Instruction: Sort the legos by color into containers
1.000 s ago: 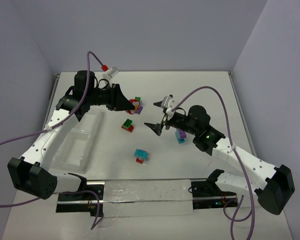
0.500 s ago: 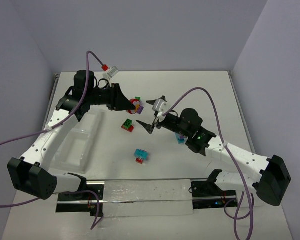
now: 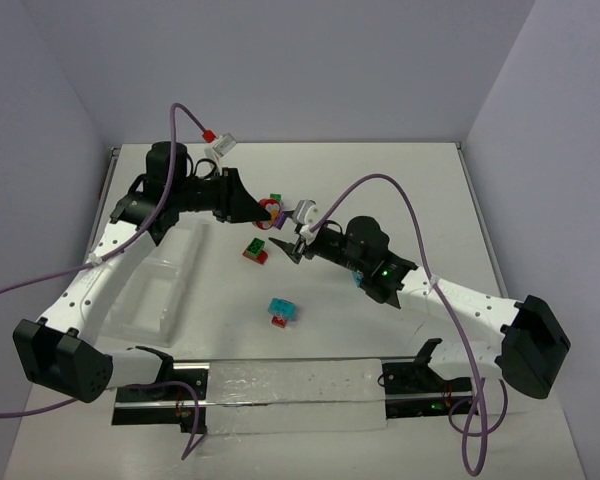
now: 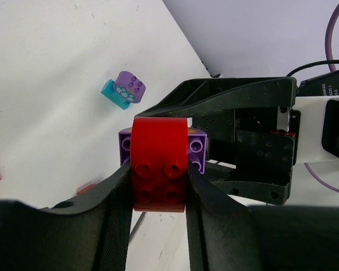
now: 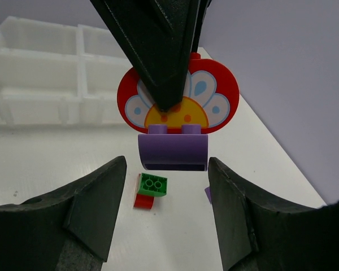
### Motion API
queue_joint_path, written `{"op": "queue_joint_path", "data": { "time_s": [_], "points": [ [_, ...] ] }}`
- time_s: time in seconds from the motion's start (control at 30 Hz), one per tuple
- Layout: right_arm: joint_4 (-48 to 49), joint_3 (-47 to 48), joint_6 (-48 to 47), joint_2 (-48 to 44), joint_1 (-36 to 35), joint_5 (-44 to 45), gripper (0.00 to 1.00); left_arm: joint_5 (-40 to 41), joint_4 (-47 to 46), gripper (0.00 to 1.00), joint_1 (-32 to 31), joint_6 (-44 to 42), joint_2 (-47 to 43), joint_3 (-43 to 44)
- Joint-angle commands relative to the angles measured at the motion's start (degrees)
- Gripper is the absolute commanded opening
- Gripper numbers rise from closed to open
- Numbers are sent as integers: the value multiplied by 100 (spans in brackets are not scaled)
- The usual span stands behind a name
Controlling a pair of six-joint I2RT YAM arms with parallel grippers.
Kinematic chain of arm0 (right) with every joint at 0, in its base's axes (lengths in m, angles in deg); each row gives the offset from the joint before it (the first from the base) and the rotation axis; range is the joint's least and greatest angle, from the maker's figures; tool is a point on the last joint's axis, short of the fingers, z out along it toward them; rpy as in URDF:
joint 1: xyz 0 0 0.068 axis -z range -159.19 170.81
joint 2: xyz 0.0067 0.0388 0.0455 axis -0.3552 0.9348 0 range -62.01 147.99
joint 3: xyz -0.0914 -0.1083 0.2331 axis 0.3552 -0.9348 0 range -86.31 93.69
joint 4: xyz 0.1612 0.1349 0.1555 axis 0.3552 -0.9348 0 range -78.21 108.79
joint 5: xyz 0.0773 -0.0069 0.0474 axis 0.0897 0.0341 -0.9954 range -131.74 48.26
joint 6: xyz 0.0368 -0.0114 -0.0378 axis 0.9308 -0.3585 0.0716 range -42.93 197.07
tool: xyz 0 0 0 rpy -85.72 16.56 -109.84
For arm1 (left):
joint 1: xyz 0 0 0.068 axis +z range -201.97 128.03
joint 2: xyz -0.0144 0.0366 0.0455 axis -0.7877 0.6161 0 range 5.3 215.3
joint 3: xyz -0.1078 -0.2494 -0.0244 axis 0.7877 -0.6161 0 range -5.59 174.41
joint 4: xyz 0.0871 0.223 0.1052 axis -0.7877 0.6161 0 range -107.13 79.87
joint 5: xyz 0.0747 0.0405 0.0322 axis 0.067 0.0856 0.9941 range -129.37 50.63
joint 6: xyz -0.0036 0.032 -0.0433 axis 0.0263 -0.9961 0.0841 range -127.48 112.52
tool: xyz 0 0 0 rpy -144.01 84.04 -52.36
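Tray (image 3: 145, 300): you find it on the table (image 3: 400, 190), well apart from both sets of jaws, out on the left arm's side.
Green-red pair (image 5: 151, 190): it lies on the table under the gap of the right jaws and touches neither finger.
Left gripper (image 3: 264, 212): your jaws here pinch a red brick (image 4: 159, 144) by its two sides, lifted off the table.
Red brick: its flower-printed face looks up.
Purple brick (image 5: 172, 151): you see it joined to the red brick, just past the left fingertips, in the gap of the right jaws.
Cyan-red pair (image 3: 282, 311): it lies on the table, apart from both sets of jaws, toward the arm bases.
Right gripper (image 5: 166, 162): your jaws stand spread, one to each side of the purple brick. A gap shows at one finger; at the other you cannot tell whether it touches.
Cyan-purple pair (image 4: 126, 90): it lies on the table beyond the left jaws' tips, apart from them.
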Motion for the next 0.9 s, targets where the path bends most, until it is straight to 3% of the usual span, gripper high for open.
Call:
{"op": "queue_joint_path", "data": {
  "time_s": [0.0, 0.4, 0.63, 0.87],
  "points": [
    [399, 268, 67, 23, -67, 29, 66, -175, -279, 0, 18, -31, -152, -54],
    [516, 288, 144, -61, -90, 72, 56, -194, -423, 0, 18, 57, -158, -177],
    [638, 283, 241, -48, -106, 55, 55, -179, -406, 0, 18, 33, -175, -206],
    [632, 378, 296, 34, -112, 16, 47, -187, -428, 0, 18, 51, -201, -244]
  ]
}}
